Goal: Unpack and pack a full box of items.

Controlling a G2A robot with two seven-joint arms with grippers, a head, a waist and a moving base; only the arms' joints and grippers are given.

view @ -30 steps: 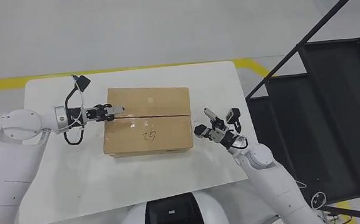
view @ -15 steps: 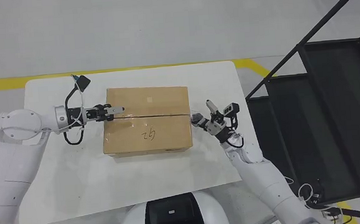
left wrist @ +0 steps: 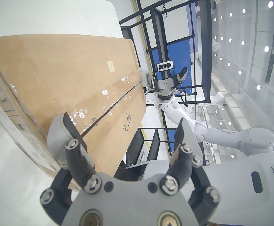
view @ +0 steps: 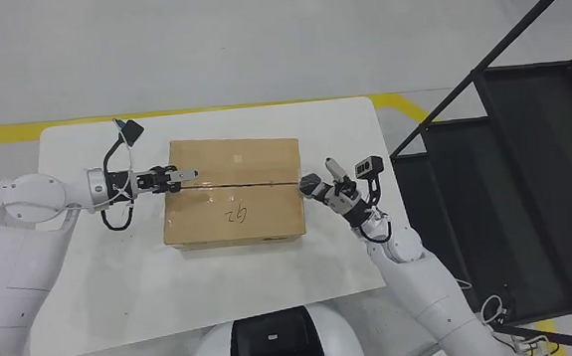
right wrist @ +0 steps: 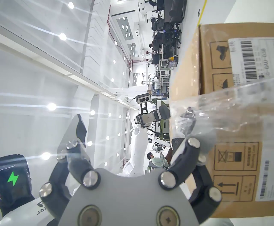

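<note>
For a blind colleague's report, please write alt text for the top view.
A closed, taped box lies on a white table. The left gripper is at one end of it, the right gripper at the other.

We see the left arm (view: 38, 200) reaching in from the left edge of the top view, its left hand (view: 178, 175) pointing towards the frame's centre, fingers (left wrist: 62, 130) spread wide. The right arm (view: 422, 268) comes up from the lower right. Its right hand (view: 320, 177) angles up-left, fingers (right wrist: 75, 128) likewise parted.
</note>
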